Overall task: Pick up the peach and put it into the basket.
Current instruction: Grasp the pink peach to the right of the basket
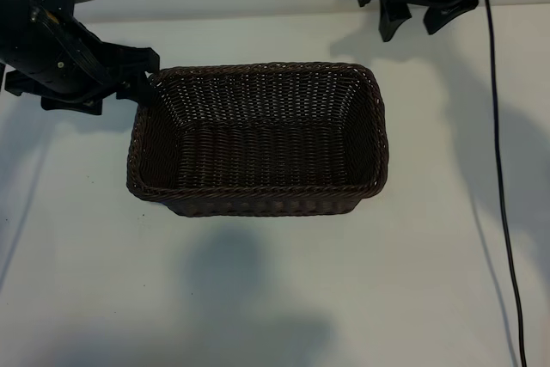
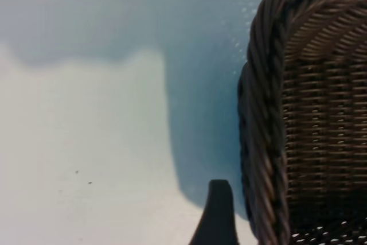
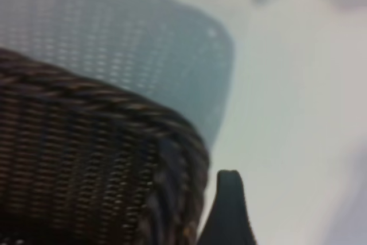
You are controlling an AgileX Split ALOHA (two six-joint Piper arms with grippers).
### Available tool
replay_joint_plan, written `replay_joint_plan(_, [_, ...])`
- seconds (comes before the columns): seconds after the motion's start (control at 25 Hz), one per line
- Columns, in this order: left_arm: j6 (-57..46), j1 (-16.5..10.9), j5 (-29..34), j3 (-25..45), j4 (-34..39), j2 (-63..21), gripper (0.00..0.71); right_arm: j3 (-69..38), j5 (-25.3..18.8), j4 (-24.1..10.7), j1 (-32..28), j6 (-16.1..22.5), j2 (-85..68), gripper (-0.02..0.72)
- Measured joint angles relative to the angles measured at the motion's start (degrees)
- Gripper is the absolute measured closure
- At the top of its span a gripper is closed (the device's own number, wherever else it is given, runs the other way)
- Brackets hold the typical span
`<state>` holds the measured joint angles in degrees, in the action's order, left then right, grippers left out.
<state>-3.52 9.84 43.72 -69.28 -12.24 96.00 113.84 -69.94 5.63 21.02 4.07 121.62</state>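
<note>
A plain white table (image 1: 258,290) holds an empty basket (image 1: 258,199); no peach is visible, the left gripper (image 1: 142,83) hangs open just beside its far-left corner, the right gripper (image 1: 421,10) open beyond its far-right corner, so finding the fruit probably comes first.

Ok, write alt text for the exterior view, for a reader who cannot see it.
A dark-brown woven basket sits empty in the middle of a white table; no peach is visible. The left gripper hangs open by the basket's far left corner, and the right gripper hangs open beyond its far right corner.
</note>
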Motion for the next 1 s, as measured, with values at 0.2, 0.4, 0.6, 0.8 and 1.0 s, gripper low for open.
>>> replay_joint_plan(0.2, [-1.0,0.0,0.81,0.0,2.02,0.0,0.112,0.0,0.0,-1.72,-2.9,0.82,0.0,0.145])
replay_joint_plan(0.4, [-0.98,0.0,0.93,0.0,2.13,0.0,0.112,-3.56,0.27,-2.35,-8.26,-0.01,-0.06,0.145])
replay_joint_plan(0.6, [-0.98,0.0,0.93,0.0,2.16,0.0,0.112,-10.82,0.22,-2.98,-13.82,-1.88,-0.11,0.145])
replay_joint_plan(0.8, [-0.98,0.0,0.77,0.0,2.16,0.0,0.112,-15.41,0.17,-7.23,-18.22,-3.16,-1.97,0.145])
replay_joint_plan(1.0, [-0.98,0.0,0.73,0.0,2.16,0.0,0.113,-21.59,0.98,-7.63,-24.21,-3.76,-4.83,0.166])
